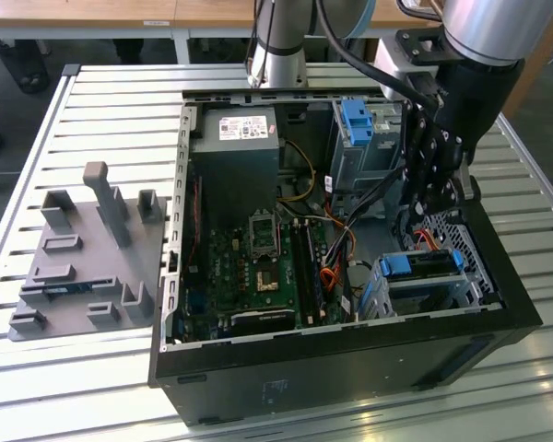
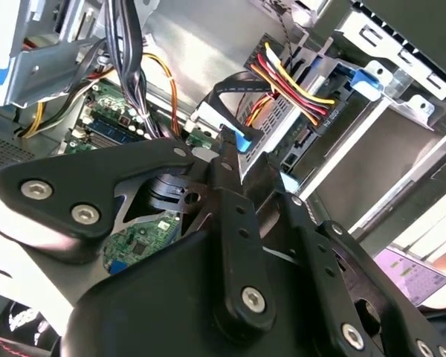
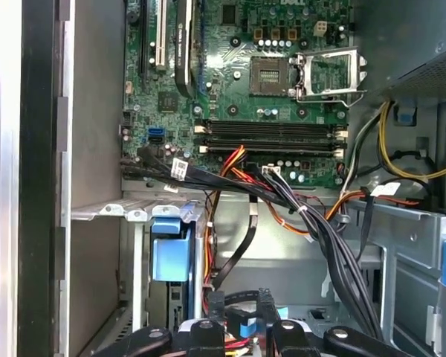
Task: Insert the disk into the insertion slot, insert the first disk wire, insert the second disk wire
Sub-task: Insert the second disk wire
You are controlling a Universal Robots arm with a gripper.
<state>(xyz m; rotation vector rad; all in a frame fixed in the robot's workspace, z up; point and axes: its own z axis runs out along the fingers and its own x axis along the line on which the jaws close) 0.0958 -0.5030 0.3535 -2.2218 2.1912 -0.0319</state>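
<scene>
**Gripper at the drive cage, reaching for a blue-ended cable beside the seated disk**

The open computer case (image 1: 350, 322) lies on a slatted metal table (image 1: 111, 101). In the exterior view the arm comes down from the far side into the right part of the case, and the gripper (image 1: 430, 210) hangs just above the insertion slot (image 1: 475, 267), the low perforated cage at the near right corner.

The disk (image 1: 422, 265) is already inside this cage; its blue carrier edge faces the motherboard (image 1: 258, 267). In the second wrist view the disk (image 2: 282, 130) shows its connector end, and a plug with red, yellow and black wires (image 2: 297, 78) sits against that end, probably already pushed in, though the contact itself is hard to see.

The fingers (image 2: 234, 216) are partly open around a black flat cable with a blue connector (image 2: 238, 139), whose tip is just beside the disk end.

The taller cage with a blue latch (image 1: 355, 120) stands farther back. A grey fixture plate (image 1: 83, 267) lies on the table at the exterior view's left.
</scene>
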